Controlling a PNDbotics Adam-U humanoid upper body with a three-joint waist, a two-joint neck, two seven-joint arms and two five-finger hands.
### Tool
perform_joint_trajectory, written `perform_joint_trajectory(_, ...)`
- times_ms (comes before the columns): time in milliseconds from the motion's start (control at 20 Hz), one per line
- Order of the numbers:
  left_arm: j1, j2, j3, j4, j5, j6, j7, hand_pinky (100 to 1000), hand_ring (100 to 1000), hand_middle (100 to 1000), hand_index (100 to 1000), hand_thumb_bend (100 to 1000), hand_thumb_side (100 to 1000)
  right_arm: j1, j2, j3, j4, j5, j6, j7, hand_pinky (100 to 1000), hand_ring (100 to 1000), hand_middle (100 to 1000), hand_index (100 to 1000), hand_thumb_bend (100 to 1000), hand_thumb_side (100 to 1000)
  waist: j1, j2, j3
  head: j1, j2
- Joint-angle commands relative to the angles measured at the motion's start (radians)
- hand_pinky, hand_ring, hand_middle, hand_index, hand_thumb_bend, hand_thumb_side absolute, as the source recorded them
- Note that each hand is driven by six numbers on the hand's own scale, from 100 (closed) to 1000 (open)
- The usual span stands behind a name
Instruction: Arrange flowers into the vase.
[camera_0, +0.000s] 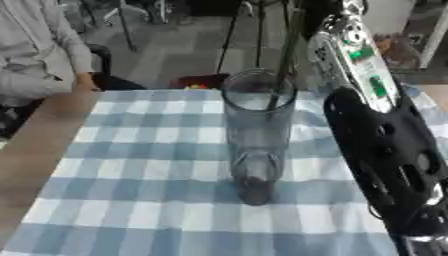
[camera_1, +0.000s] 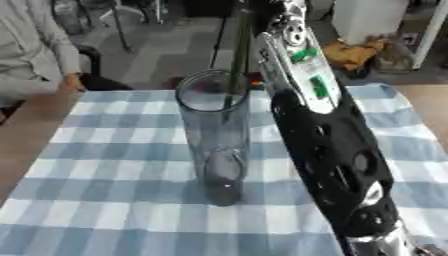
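Observation:
A tall clear glass vase (camera_0: 256, 135) stands upright in the middle of the blue-and-white checked cloth (camera_0: 131, 200). A thin green stem (camera_0: 283, 75) slants down from the top edge into the vase's mouth, its lower end inside the glass. My right arm (camera_1: 328, 150), black with a silver forearm, rises from the lower right, passes close by the vase's right side and leaves the picture at the top beside the stem. The hand at its end is cut off from view. No flower head shows. My left hand is out of view.
Bare wooden tabletop (camera_0: 35, 145) lies left of the cloth. Behind the table's far edge sits a small red thing (camera_0: 197, 80), and stands and chair legs fill the floor beyond. An orange bundle (camera_1: 350, 52) lies at the back right.

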Motion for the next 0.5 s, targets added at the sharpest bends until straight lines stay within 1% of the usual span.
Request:
perform_joint_trajectory(50, -0.013, 0.005, 0.005, -0.014, 0.005, -0.001, 0.002, 544, 725, 816, 875, 206, 1000, -0.015, -0.004, -0.004, 0.005, 0.011, -0.012, 0.015, 477, 197, 100, 121, 100, 126, 0.003, -0.017, 0.003, -0.002, -0.015)
perform_joint_trajectory(100, -0.013, 0.005, 0.005, -0.014, 0.005, -0.001, 0.002, 544, 725, 816, 875, 206, 1000, -0.015, -0.005, -0.004, 0.008, 0.012, -0.015, 0.019, 477, 197, 100, 121, 100, 126, 0.003, -0.016, 0.003, -0.002, -0.016)
perform_joint_trajectory(150, -0.013, 0.005, 0.005, -0.014, 0.005, -0.001, 0.002, 543, 725, 816, 875, 205, 1000, -0.015, -0.005, -0.004, 0.013, 0.014, -0.016, 0.022, 505, 222, 100, 122, 100, 132, 0.003, -0.016, 0.004, -0.002, -0.016)
perform_joint_trajectory(200, -0.013, 0.005, 0.005, -0.014, 0.005, -0.001, 0.001, 543, 725, 816, 875, 206, 1000, -0.014, -0.006, -0.004, 0.018, 0.017, -0.016, 0.025, 510, 226, 100, 122, 100, 133, 0.003, -0.015, 0.004, -0.002, -0.016)
perform_joint_trajectory(250, -0.013, 0.004, 0.005, -0.014, 0.005, 0.0, 0.001, 543, 725, 816, 875, 205, 1000, -0.014, -0.006, -0.005, 0.024, 0.02, -0.015, 0.028, 546, 266, 100, 122, 100, 138, 0.003, -0.015, 0.005, -0.002, -0.015)
perform_joint_trajectory(500, -0.012, 0.005, 0.005, -0.014, 0.006, 0.0, 0.001, 543, 724, 816, 875, 205, 1000, -0.012, -0.011, -0.008, 0.056, 0.034, 0.007, 0.033, 594, 330, 100, 124, 100, 148, 0.002, -0.016, 0.003, 0.001, -0.015)
